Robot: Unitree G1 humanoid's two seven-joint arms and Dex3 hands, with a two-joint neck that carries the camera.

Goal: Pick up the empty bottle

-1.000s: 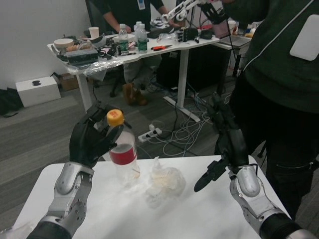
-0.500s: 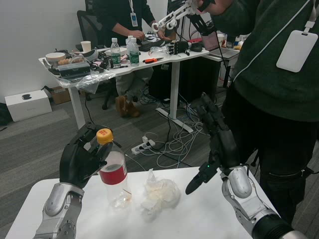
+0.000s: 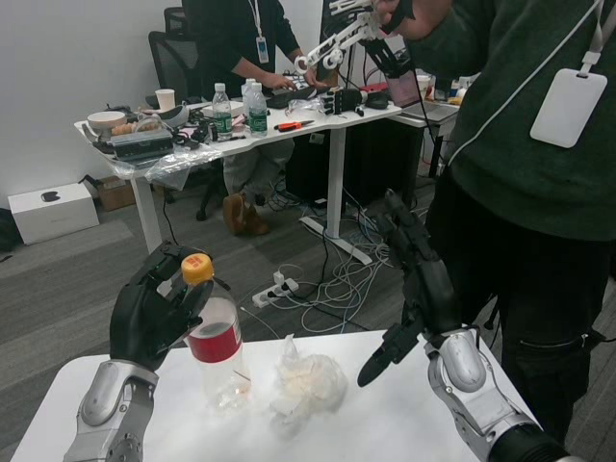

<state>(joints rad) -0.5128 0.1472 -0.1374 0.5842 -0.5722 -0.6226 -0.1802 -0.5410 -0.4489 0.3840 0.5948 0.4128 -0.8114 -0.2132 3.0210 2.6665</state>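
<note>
On the white table (image 3: 404, 428), at about ten o'clock from its middle, stands the clear plastic bottle with a red label and an orange cap (image 3: 214, 332), upright. The left hand (image 3: 149, 308) curls round its upper part from the nine o'clock side; whether the fingers truly clamp it I cannot tell. Thin, smooth walls probably buckle and slip, so a firm wrap above the label and a straight lift seem wise. At three o'clock, just beside it, lies a crumpled translucent plastic wrapper (image 3: 306, 383). Further right, the right hand (image 3: 416, 289) hovers spread, holding nothing.
</note>
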